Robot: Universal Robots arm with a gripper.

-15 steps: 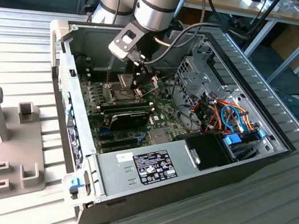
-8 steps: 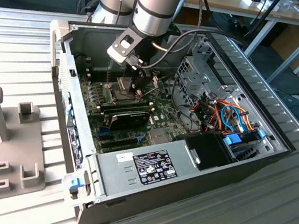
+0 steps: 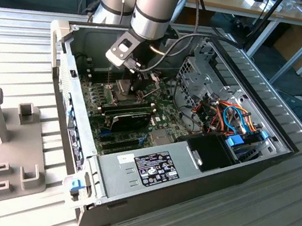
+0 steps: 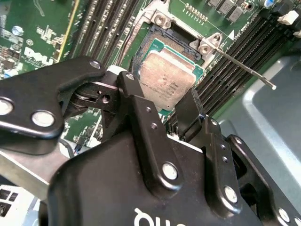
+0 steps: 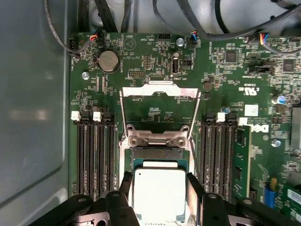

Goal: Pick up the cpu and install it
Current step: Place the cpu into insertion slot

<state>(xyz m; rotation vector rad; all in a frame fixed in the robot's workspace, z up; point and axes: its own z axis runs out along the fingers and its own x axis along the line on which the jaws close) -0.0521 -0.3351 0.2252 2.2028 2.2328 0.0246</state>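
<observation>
As the pincer point(image 5: 160, 188) is clamped on two opposite edges of the cpu point(image 5: 159, 192) in the first wrist view, the cpu sits right at the open socket point(image 5: 155, 153) on the green board point(image 5: 141, 61); touching or not, can't tell. Exterior view: upper centre, inside the pc case point(image 3: 183, 197). Step in hand, prob. seating. Needs cpu level & corners lined up w/ socket.
</observation>
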